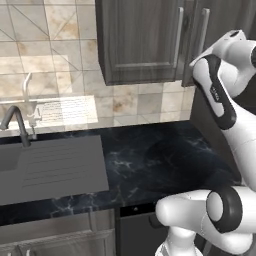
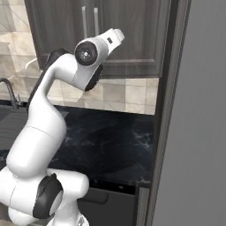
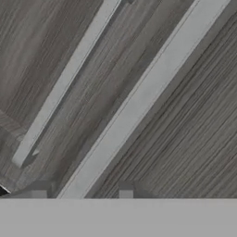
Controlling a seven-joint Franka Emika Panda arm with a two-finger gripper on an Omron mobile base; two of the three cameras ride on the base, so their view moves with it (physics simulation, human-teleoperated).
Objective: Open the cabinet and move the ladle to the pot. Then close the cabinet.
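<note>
Dark wood-grain cabinet (image 1: 142, 42) door on the right looks slightly ajar; my gripper (image 3: 82, 192) straddles one silver bar handle (image 3: 139, 102) at frame centre, jaws parted, risking a slip.

1. The cabinet (image 1: 140, 45) looks like dark grey-brown wood with a visible streaked grain, matt.
2. Its bar handles (image 1: 178, 36) look like smooth, satin silver metal.
3. The countertop (image 1: 160, 160) is glossy black stone with pale marbled veins.
4. The wall tiles (image 1: 60, 45) are beige, mottled stone, softly shiny.
5. The sink (image 1: 50, 167) is plain matt grey; its faucet (image 1: 15, 122) is dull grey metal.
6. The robot arm (image 2: 39, 132) is smooth glossy white plastic with dark joints.
</note>
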